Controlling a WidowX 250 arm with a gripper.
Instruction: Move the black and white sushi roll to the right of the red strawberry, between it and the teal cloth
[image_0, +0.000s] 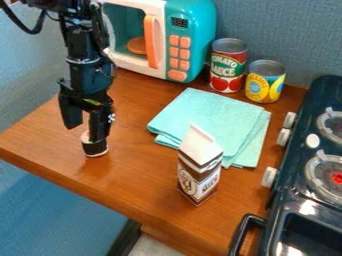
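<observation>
The black gripper (85, 132) hangs over the left part of the wooden counter, pointing down, its two fingers apart with a gap between them. Just below it stands a small dark cylinder (95, 148) with a pale top and a pale bottom rim. One finger overlaps the cylinder's upper part in this view; whether they touch, I cannot tell. A brown and white milk carton (199, 172) stands upright at the centre right, in front of a folded turquoise cloth (217, 117).
Behind the cloth are a tomato sauce can (228, 67) and a yellow can (265, 85). A toy microwave (190, 37) stands at the back, near the arm. A dark toy stove (300, 185) runs along the right. The counter's front edge (73, 186) slants across the lower left.
</observation>
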